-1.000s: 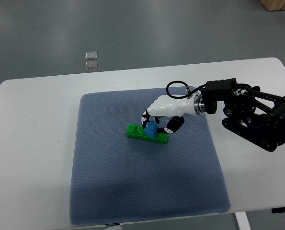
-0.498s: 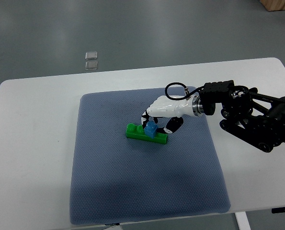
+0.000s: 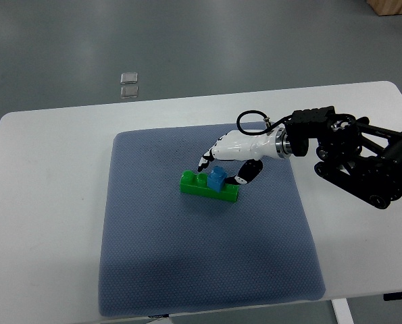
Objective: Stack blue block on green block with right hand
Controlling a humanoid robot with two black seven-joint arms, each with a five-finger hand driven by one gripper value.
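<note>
The blue block sits on top of the green block, toward that block's right half, near the middle of a blue-grey mat. The right robot hand hangs just above and slightly behind the blue block, its arm entering from the picture's right edge. Its fingertips point down and to the left, close over the green block's left studs, while the thumb curls down on the right of the blue block. The fingers look loosely spread on either side of the blue block; whether any of them touches it cannot be told from this view.

The green block is a long, glossy plastic brick with raised studs along its top, lying at a slight slant. The blue block is a small, squarish plastic piece, lighter and less shiny. The mat is a soft, square pad with rounded corners and a fine dotted weave, and it rests on a smooth white counter. The robot hand has a smooth white shell with black joints; behind it comes a metal wrist ring, a looped black cable and a black, angular forearm. Two small clear square things lie on the grey floor beyond the counter.
</note>
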